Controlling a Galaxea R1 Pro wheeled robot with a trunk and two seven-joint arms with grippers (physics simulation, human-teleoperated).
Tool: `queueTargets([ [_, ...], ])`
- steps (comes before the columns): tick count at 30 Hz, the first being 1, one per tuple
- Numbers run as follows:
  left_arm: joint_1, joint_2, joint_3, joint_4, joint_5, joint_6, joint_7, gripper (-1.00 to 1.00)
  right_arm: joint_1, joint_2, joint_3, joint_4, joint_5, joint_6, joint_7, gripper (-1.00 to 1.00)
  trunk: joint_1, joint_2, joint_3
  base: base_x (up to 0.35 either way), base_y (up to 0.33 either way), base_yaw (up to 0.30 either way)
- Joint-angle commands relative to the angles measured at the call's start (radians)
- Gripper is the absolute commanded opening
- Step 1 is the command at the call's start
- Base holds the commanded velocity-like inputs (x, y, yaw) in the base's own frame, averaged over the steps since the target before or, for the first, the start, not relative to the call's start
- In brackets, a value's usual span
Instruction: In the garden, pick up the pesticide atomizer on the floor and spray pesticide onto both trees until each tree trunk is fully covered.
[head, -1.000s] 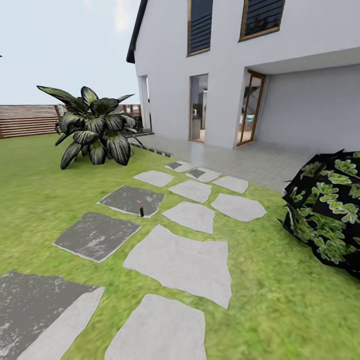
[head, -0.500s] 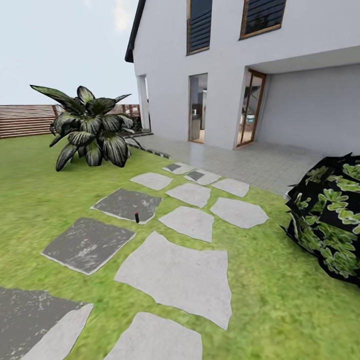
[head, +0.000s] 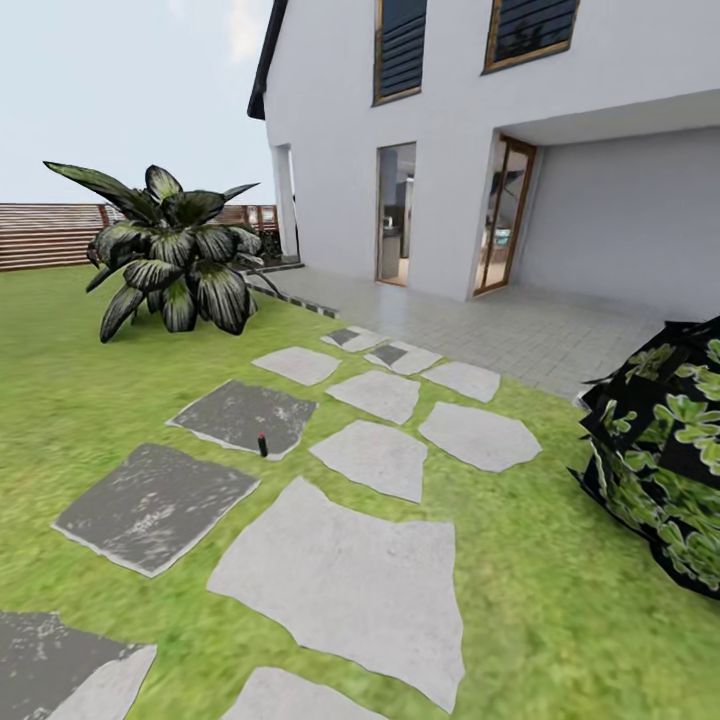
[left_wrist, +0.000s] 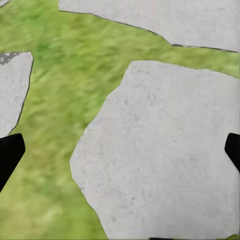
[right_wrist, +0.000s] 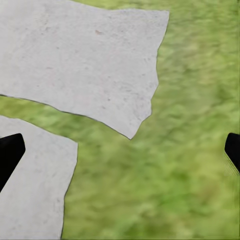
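Left pincer spread wide and empty, black fingertips at the frame edges, hanging over a pale stepping stone with grass beside it. Right pincer likewise spread and holding nothing, over lawn and the edges of two pale slabs. Outward, head view: a stepping-stone path runs from near ground toward the white house at far right. A small dark upright object with a red top stands at the near edge of a dark slab, left of the path's middle; probably the pesticide atomizer, though too small to be sure. Broad-leaved plant at far left, slatted fence behind it, dark leafy bush at near right. No thick pale trunks in sight. Judgement: approach step, nothing picked up yet. Next move calls for rolling closer to the small object, then lowering one open pincer around it.
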Motion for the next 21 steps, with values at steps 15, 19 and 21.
queueTargets([
  [15, 0.0, 0.0, 0.0, 0.0, 0.0, 0.0, 0.0, 1.0, 0.0, 0.0, 0.0, 0.0, 0.0, 0.0, 0.0, 1.0, 0.0, 0.0, 0.0, 0.334, -0.103, 0.0],
  [19, 0.0, -0.001, 0.0, 0.0, 0.0, 0.0, 0.0, 1.0, 0.0, 0.0, 0.0, 0.0, 0.0, 0.0, 0.0, 1.0, 0.0, 0.0, 0.0, 0.334, -0.103, 0.0],
  [21, 0.0, -0.001, 0.0, 0.0, 0.0, 0.0, 0.0, 1.0, 0.0, 0.0, 0.0, 0.0, 0.0, 0.0, 0.0, 1.0, 0.0, 0.0, 0.0, 0.334, -0.1, 0.0],
])
